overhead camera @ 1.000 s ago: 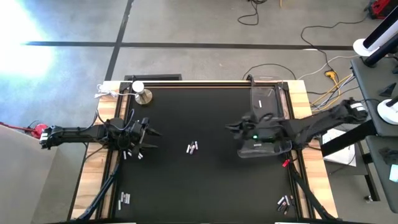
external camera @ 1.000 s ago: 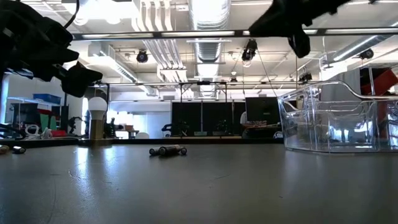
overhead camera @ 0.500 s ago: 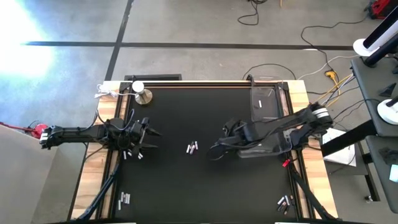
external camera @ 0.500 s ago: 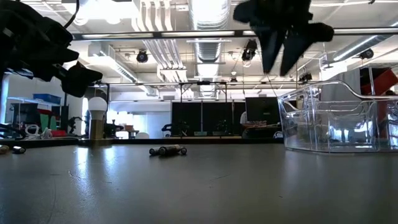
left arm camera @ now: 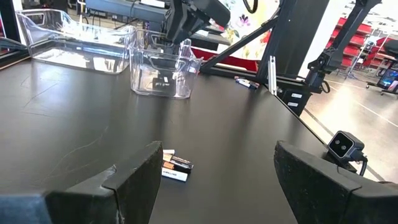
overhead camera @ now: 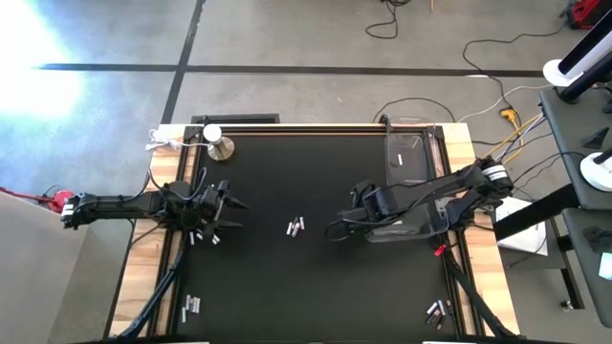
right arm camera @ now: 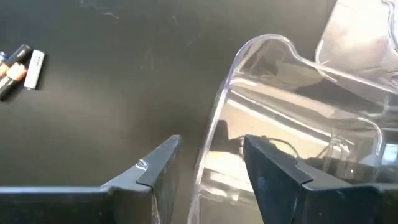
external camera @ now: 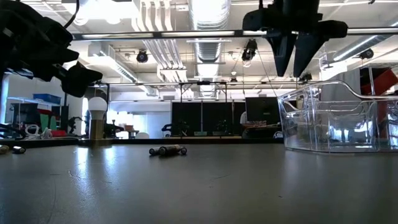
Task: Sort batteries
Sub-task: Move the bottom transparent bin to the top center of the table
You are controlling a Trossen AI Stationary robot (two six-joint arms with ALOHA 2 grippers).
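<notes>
From above, two clear bins sat at the right of the black tabletop (overhead camera: 306, 177): a far bin (overhead camera: 413, 155) against the back edge and a near bin (overhead camera: 406, 225) just in front of it, largely covered by the right arm, so its contents could not be made out. The right hand (overhead camera: 337, 229) hung beside the near bin's left wall, its fingers spread. The left hand (overhead camera: 234, 212) waited at the left side, fingers apart. A small cluster of batteries (overhead camera: 295, 226) lay mid-table between the hands; more batteries (overhead camera: 203, 237) lay below the left hand, others (overhead camera: 191, 305) near the front left edge and others (overhead camera: 436, 311) at the front right corner. A white light bulb on a metal base stood at the back left.

At table height, the central batteries (external camera: 167, 150) lay well left of the near bin (external camera: 333, 121), which looked empty. The right hand (external camera: 299, 53) hung above, fingers spread; the left hand (external camera: 59, 59) was cut off by the frame.

From the left wrist, batteries (left arm camera: 174, 168) lay ahead of its own fingers (left arm camera: 134, 180); both bins (left arm camera: 158, 68) stood beyond.

From the right wrist, the near bin's rim (right arm camera: 249, 62) stood just before the spread fingers (right arm camera: 158, 168); batteries (right arm camera: 22, 68) were partly cut off.
</notes>
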